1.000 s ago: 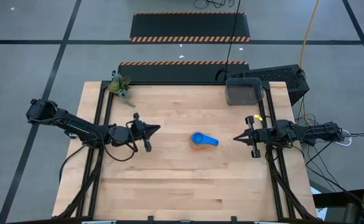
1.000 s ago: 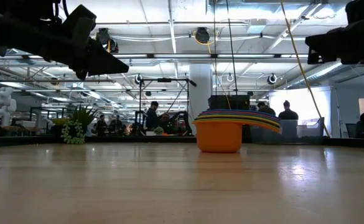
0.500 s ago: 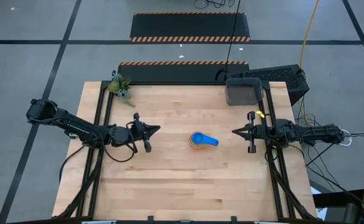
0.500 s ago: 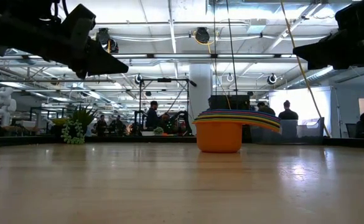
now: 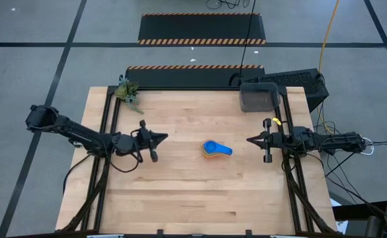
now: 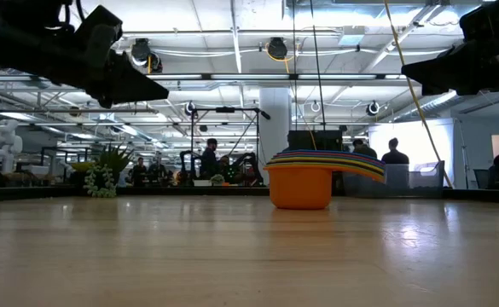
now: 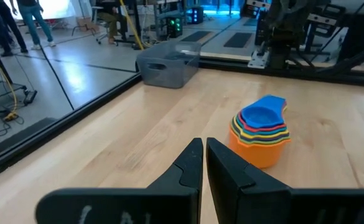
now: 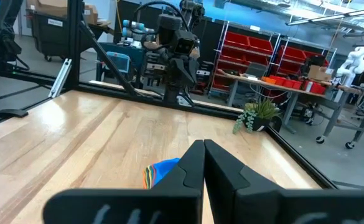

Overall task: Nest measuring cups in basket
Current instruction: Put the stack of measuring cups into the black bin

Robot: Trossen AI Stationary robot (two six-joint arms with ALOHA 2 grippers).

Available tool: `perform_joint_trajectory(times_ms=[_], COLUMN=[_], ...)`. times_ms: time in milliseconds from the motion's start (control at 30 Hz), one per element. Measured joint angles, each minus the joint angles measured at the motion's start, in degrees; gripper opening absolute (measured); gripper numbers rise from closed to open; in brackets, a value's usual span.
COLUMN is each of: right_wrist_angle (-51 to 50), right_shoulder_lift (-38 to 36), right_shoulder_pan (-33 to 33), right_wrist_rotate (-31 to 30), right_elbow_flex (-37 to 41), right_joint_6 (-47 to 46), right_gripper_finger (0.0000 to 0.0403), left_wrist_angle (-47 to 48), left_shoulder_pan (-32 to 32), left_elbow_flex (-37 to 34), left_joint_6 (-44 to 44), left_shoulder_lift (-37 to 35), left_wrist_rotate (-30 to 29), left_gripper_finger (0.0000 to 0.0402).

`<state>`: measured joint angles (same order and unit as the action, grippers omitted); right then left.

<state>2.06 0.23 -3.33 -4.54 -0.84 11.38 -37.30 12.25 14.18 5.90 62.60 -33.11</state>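
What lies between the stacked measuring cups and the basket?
Only bare wood tabletop, seen in the high view: the measuring cups sit mid-table, the basket at the far right corner.

Overhead, table-level and both wrist cameras share the nested cups, seemingly mid-table.

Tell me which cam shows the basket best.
High view: the whole basket shows, at the table's far right corner, nothing in it. Left wrist view shows it from the side, behind the nested measuring cups. Low view shows it too, behind the cups; right wrist view doesn't show it.
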Motion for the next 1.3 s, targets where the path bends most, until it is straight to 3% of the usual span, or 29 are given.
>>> perform_joint_trajectory(times_ms=[367,800,1300], right_wrist_angle=[0.2,0.2,0.2], right_shoulder_lift=[0.0,0.0,0.0], right_shoulder_pan=[0.0,0.0,0.0], right_wrist_rotate=[0.0,0.1,0.1], right_elbow_flex=[0.0,0.0,0.0], right_joint_6=[0.0,0.0,0.0], right_gripper_finger=[0.0000,0.0000,0.0000], left_wrist_angle=[-17.6,-14.6,1.6], left_shoulder_pan=[2.5,6.8,12.3], left_elbow_flex=[-13.3,-13.6,-13.6], left_joint_6=[-0.4,-10.2,-15.8], left_shoulder_lift=[-6.5,-14.9,-32.7], left_wrist_rotate=[0.0,0.3,-1.5], left_gripper_finger=[0.0023,0.0023,0.0023])
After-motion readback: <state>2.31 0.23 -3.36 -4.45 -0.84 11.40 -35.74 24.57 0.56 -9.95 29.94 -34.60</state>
